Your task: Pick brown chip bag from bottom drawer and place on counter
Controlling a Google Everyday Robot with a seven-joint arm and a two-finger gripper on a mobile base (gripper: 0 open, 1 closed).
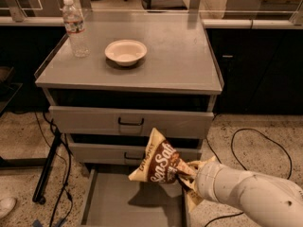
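The brown chip bag (158,163), dark brown with cream edges and white "Sea Salt" lettering, hangs tilted in the air above the open bottom drawer (118,205), in front of the middle drawer. My gripper (184,178) is shut on the bag's lower right corner. The white arm reaches in from the lower right. The bag's shadow falls on the drawer's grey floor. The counter (180,56) is the grey cabinet top above, well higher than the bag.
A white bowl (125,51) and a clear water bottle (75,28) stand on the counter's left half. Two upper drawers with black handles (130,122) are closed. Cables (246,141) lie on the floor at right, and a black stand leg (47,167) stands at left.
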